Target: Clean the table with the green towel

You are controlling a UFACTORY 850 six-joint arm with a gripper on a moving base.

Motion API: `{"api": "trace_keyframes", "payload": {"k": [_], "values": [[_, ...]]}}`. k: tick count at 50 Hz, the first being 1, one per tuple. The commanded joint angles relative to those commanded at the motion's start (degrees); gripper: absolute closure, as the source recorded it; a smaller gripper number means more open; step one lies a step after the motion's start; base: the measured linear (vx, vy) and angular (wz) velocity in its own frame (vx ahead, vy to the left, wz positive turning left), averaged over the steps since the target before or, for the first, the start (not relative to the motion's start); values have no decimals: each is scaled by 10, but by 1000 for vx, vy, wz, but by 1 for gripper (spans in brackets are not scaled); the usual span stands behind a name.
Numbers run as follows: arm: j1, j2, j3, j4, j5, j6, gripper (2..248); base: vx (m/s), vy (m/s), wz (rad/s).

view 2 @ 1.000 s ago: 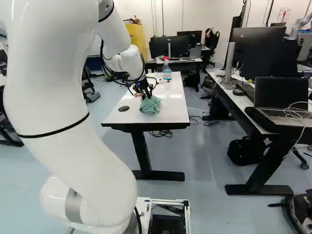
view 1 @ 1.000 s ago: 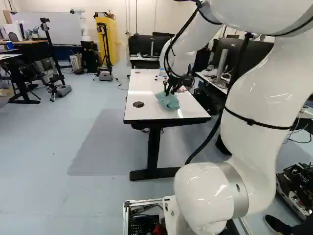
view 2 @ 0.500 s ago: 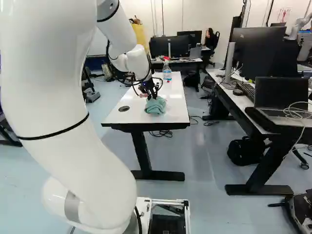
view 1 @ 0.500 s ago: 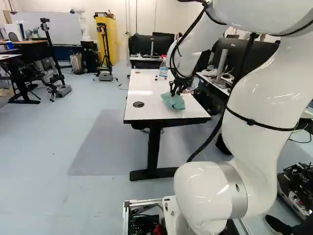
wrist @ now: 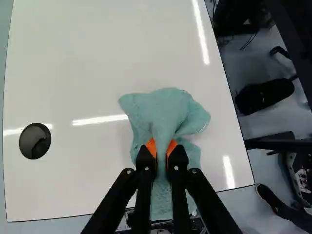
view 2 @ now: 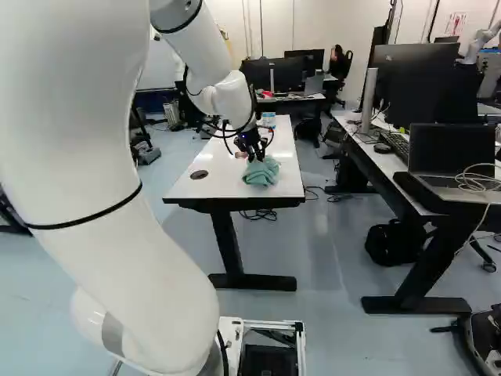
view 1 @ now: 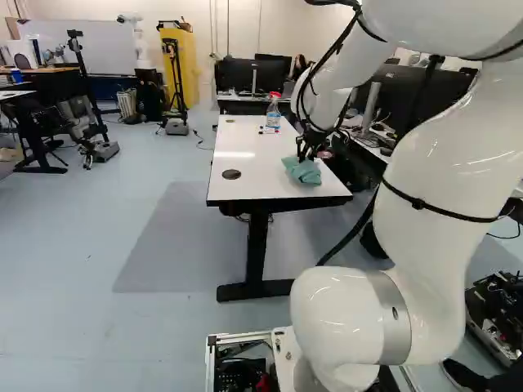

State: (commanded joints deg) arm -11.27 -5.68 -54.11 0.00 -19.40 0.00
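In the right base view my gripper (view 2: 257, 157) is over the near part of the white table (view 2: 205, 186), at the green towel (view 2: 261, 171). The left base view shows the gripper (view 1: 306, 155) on the same bunched towel (view 1: 303, 171), close to the table's right edge. In the wrist view the gripper (wrist: 162, 148) is shut on the towel (wrist: 165, 109), a fold of it pinched between the orange pads. The rest of the cloth spreads ahead of and beside the fingers, on the tabletop.
A spray bottle (view 1: 273, 111) and small items (view 1: 267, 131) are on the table's far part. A round black grommet (wrist: 35, 141) sits in the tabletop. Right of the table, a desk (view 2: 389, 162) bears monitors and a laptop (view 2: 452, 160). Another robot (view 2: 483, 41) stands far back.
The arm has carried the towel rightward across the tabletop, towards its right edge, with the gripper staying shut on it. The base has not moved.
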Motion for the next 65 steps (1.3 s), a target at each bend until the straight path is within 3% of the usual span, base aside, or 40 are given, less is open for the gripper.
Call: {"api": "trace_keyframes", "payload": {"k": [35,46,47,51,52,56,57,62,63,65], "values": [[-76,15,17,0,0,0,207,0,0,0],[-76,15,17,0,0,0,198,0,0,0],[-76,15,17,0,0,0,166,0,0,0],[-76,15,17,0,0,0,166,0,0,0],[-76,15,17,0,0,0,132,0,0,0],[-76,15,17,0,0,0,132,0,0,0],[-76,15,17,0,0,0,97,0,0,0],[-76,15,17,0,0,0,97,0,0,0],[-76,15,17,0,0,0,60,0,0,0],[-76,15,17,0,0,0,60,0,0,0]]}}
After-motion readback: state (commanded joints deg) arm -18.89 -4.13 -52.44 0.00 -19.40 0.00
